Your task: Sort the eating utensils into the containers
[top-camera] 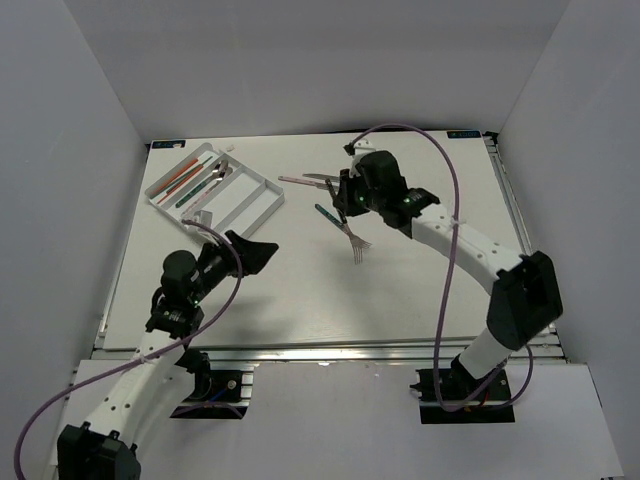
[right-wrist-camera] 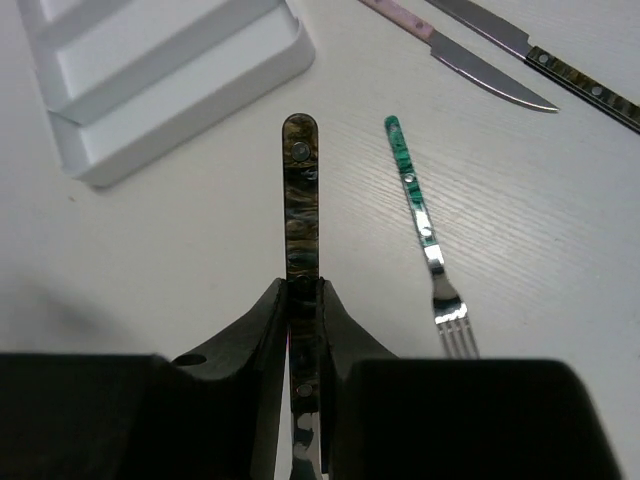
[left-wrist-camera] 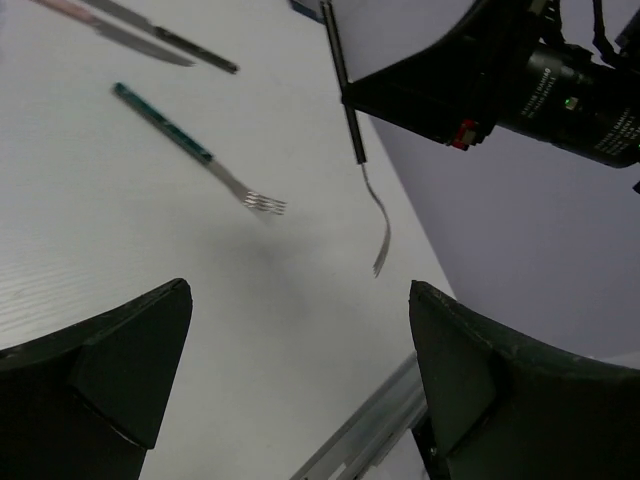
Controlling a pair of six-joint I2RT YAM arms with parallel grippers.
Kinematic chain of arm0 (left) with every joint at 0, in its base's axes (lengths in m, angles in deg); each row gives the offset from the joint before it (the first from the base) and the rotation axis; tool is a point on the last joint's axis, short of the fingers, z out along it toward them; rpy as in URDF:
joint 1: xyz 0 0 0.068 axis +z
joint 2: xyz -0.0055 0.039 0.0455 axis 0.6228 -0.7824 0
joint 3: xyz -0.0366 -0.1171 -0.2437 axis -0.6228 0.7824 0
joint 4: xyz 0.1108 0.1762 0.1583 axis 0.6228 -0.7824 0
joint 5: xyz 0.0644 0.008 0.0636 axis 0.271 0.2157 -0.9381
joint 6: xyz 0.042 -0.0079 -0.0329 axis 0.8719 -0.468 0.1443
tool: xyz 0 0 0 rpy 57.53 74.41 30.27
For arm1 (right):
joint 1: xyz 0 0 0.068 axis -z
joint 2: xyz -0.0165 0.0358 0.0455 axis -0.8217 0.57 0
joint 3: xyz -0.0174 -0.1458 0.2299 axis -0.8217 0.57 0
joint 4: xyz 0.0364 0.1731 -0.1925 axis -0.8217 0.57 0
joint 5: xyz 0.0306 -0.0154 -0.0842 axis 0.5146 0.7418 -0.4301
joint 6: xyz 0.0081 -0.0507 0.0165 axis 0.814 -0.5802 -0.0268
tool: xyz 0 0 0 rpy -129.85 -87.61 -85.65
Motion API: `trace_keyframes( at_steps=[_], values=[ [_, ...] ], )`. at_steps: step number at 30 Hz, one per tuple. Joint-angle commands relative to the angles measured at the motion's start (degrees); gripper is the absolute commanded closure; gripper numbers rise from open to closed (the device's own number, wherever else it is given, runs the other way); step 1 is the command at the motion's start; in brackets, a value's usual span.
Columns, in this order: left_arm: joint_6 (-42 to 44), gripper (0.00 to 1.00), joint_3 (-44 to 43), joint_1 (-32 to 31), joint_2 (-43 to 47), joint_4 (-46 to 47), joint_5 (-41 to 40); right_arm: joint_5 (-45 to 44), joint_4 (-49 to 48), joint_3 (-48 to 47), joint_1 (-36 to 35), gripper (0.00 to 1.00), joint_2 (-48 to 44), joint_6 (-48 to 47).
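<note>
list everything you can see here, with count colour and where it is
cutlery tray: one, white, far left of the table
chopsticks: red/orange and teal, in the tray, count unclear
metal utensils: a few, in the tray, too small to identify
pink-handled knife: one, mid-table
dark-handled knife: one, beside it
teal-handled fork: one, lying mid-table
dark-handled fork: one, held
table: one, white
right tool: shut on the dark-handled fork
left tool: open, empty

The tray [top-camera: 250, 200] sits at the table's [top-camera: 300, 290] far left, several utensils [top-camera: 181, 176] lying in its leftmost compartments. Right of it two knives [right-wrist-camera: 487, 78] lie side by side. Nearer, a loose fork [right-wrist-camera: 413, 195] lies just beside the fork [right-wrist-camera: 300, 190] clamped in the right gripper's [right-wrist-camera: 305, 300] jaws.
</note>
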Motion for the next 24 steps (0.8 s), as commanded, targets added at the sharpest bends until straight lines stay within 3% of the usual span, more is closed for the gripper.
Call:
trace_keyframes(
  at_steps=[1,4,12,15,16,21,24],
  values=[
    [-5.1,0.02,-0.9,-5.3,-2.9,16.1,3.7,-9.3,-7.4,2.5,-4.7,1.0,-5.9,12.8],
    [-2.0,0.02,-4.0,-13.0,-7.2,16.3,-0.3,-15.0,-9.9,6.0,-8.5,1.0,-9.6,18.7],
    [2.7,0.12,-10.6,-20.8,-18.3,17.2,-6.2,-20.4,-15.5,10.5,-16.6,1.0,-15.3,25.6],
    [4.6,0.28,-12.2,-21.1,-19.8,14.4,-8.1,-21.8,-15.0,10.2,-18.5,1.0,-16.1,25.6],
    [4.9,0.38,-12.5,-21.1,-20.3,13.9,-8.3,-22.0,-14.9,10.3,-18.9,1.0,-16.4,25.6],
    [6.5,0.39,-12.7,-21.1,-21.5,11.7,-9.8,-21.9,-15.1,11.2,-20.8,1.0,-17.3,25.7],
    [7.7,0.52,-13.7,-21.1,-21.6,10.8,-10.3,-21.0,-15.5,11.5,-21.2,1.0,-17.4,25.9]
  ],
)
